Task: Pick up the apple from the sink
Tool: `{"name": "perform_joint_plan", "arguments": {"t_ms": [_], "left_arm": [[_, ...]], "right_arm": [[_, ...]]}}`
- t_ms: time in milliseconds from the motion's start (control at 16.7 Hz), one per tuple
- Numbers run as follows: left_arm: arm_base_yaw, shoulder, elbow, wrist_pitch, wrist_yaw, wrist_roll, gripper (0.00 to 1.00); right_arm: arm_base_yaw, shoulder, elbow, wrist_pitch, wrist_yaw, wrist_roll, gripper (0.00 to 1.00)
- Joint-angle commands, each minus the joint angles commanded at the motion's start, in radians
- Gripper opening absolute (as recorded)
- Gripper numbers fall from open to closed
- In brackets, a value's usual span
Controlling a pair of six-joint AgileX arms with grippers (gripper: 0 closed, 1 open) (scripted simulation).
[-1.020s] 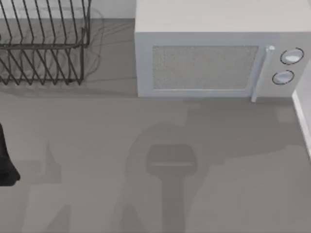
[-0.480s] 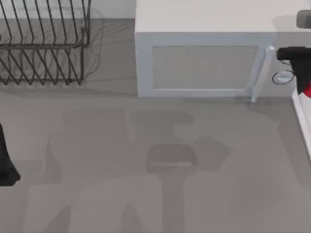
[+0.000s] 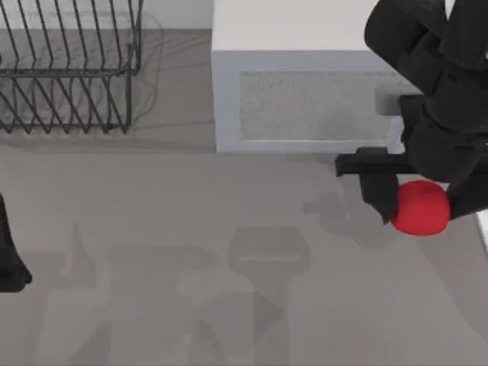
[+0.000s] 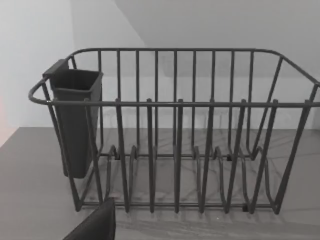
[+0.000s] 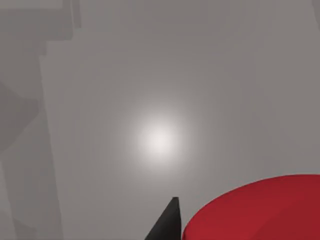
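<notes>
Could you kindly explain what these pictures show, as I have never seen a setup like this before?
This is a rendered simulation of two robot arms at a grey table. One camera looks down from above; one sits on each wrist. The right gripper, at the table's right side in front of the microwave, holds the red apple in its jaws; the right wrist camera sees that apple up close. The left arm is parked at the left edge, its camera facing a wire dish rack.
</notes>
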Motion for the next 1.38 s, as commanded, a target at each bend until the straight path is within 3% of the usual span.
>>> {"name": "perform_joint_plan", "arguments": {"t_ms": [360,840,1200,1380], "left_arm": [[0.000,0.000,0.000,0.000,0.000,0.000,1.00],[0.000,0.000,0.000,0.000,0.000,0.000,1.00],[0.000,0.000,0.000,0.000,0.000,0.000,1.00],[0.000,0.000,0.000,0.000,0.000,0.000,1.00]], "right_arm": [[-0.002,0.006,-0.015,0.014,-0.002,0.002,0.00],[0.004,0.063,-0.306,0.380,0.000,0.006,0.00],[0.006,0.076,-0.355,0.432,0.000,0.007,0.00],[0.006,0.076,-0.355,0.432,0.000,0.007,0.23]]}}
